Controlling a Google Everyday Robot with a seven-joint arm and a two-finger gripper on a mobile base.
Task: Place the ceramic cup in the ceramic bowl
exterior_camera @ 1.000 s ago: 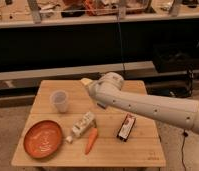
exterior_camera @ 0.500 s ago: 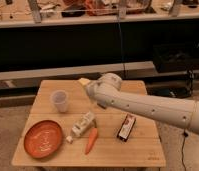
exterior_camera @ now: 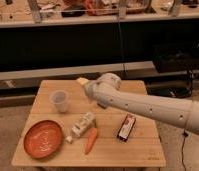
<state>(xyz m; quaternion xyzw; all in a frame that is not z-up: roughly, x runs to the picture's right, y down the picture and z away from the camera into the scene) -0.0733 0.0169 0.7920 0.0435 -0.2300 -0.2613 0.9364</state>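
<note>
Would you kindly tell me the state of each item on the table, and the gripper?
ceramic cup: upright, not held
ceramic bowl: upright, empty
white carton: on its side
carrot: lying flat
dark packet: lying flat
gripper: open, empty, above table's back edge, near cup

One each: ceramic cup (exterior_camera: 59, 100), ceramic bowl (exterior_camera: 43, 139), carrot (exterior_camera: 91, 140), white bottle (exterior_camera: 82, 126), dark packet (exterior_camera: 126, 127), wooden table (exterior_camera: 135, 151), gripper (exterior_camera: 83, 81) at its far edge

Smooth off-white tubular arm (exterior_camera: 153, 109) with small dark dots, a bulbous rounded joint (exterior_camera: 107, 86), a cream gripper (exterior_camera: 83, 81) at its tip.
</note>
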